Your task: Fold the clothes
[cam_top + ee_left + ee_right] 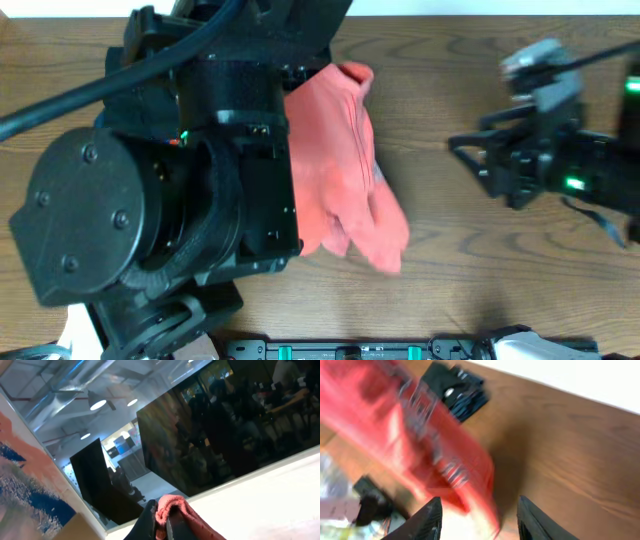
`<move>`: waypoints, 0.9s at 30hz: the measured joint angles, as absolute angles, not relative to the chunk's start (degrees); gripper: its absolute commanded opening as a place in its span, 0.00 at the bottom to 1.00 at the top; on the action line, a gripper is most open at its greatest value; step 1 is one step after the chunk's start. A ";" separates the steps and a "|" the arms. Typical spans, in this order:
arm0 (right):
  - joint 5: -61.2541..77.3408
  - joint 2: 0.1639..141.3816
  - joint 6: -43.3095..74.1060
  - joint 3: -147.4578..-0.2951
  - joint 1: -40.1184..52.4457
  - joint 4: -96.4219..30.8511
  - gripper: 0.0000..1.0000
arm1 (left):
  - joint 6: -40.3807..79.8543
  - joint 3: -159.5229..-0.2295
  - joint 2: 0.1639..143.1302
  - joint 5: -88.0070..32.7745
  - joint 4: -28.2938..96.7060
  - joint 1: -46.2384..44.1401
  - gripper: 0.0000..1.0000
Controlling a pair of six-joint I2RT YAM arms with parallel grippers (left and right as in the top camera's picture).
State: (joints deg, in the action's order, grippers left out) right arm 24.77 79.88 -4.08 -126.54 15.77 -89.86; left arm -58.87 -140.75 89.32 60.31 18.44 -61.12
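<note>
The left arm (160, 190) stands raised highest, close under the overhead camera, and hides most of the table's left half. Its gripper (162, 522) is clamped on a bunched fold of the coral T-shirt (340, 170); the left wrist view shows the cloth pinched between the fingers, with the camera tilted up at the ceiling.

Below it the T-shirt hangs in a crumpled column, running from near the table's far edge toward the middle. Whether its lower end touches the wooden table (480, 290) I cannot tell.

The right gripper (479, 519) is over the right half, well apart from the shirt. Its jaws are parted with nothing between them. Its wrist view shows the shirt only as a blur.

Farther off, a folded black garment (457, 387) lies near an edge of the table.

The step looks like spreading the shirt before any fold. A one-point hold leaves it roped up, so the right gripper should probably take a free edge, ideally a hem corner or shoulder, gripping one layer only. Both arms could then draw apart and lay the shirt flat in the bare middle, clear of the black garment. Hurrying the lowering risks trapping creases.
</note>
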 measured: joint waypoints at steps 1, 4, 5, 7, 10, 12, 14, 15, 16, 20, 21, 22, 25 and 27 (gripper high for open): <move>24.71 80.01 -4.45 -124.88 17.02 -88.97 0.51 | -58.96 -140.75 89.49 59.90 18.37 -60.69 0.06; 24.71 79.99 -6.07 -118.91 20.18 -85.60 0.55 | -58.98 -140.75 89.82 58.74 18.24 -59.94 0.06; 25.19 80.07 -7.07 -116.44 21.39 -84.31 0.57 | -58.98 -140.75 89.91 58.39 18.20 -59.77 0.06; 26.57 80.27 -8.91 -111.98 23.68 -81.54 0.60 | -58.98 -140.75 90.00 58.00 18.13 -59.72 0.06; 27.68 80.29 -10.55 -106.08 26.61 -75.81 0.60 | -58.98 -140.75 90.02 57.28 17.78 -59.72 0.06; 28.38 80.29 -10.98 -102.10 28.18 -70.98 0.61 | -59.05 -140.75 90.02 57.01 17.69 -59.72 0.06; 29.15 80.31 -11.07 -98.32 29.43 -66.67 0.61 | -59.40 -140.75 90.02 56.88 17.67 -59.72 0.06; 29.58 80.36 -11.09 -96.82 29.98 -65.12 0.61 | -59.46 -140.75 90.02 56.88 17.72 -59.72 0.06; 30.04 80.36 -11.09 -95.42 30.46 -63.31 0.61 | -59.64 -140.75 90.02 56.88 17.69 -59.72 0.06; 31.31 80.40 -10.76 -92.27 32.10 -56.64 0.61 | -59.96 -140.75 90.02 56.88 17.69 -59.72 0.06; 31.62 80.40 -10.59 -92.01 32.42 -55.48 0.57 | -60.03 -140.75 90.02 56.88 17.69 -59.72 0.06; 31.99 80.40 -10.59 -91.68 32.73 -54.19 0.43 | -60.05 -140.75 90.02 56.88 17.69 -59.72 0.06; 32.91 80.40 -9.69 -91.37 33.54 -52.66 0.02 | -60.10 -140.75 90.02 56.90 17.69 -59.72 0.06; 33.32 80.40 -8.75 -91.35 33.85 -52.64 0.01 | -60.20 -140.75 90.02 56.90 17.69 -59.72 0.06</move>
State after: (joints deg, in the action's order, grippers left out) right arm 33.32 80.40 -8.75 -91.35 33.85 -52.64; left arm -60.20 -140.75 90.02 56.90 17.69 -59.72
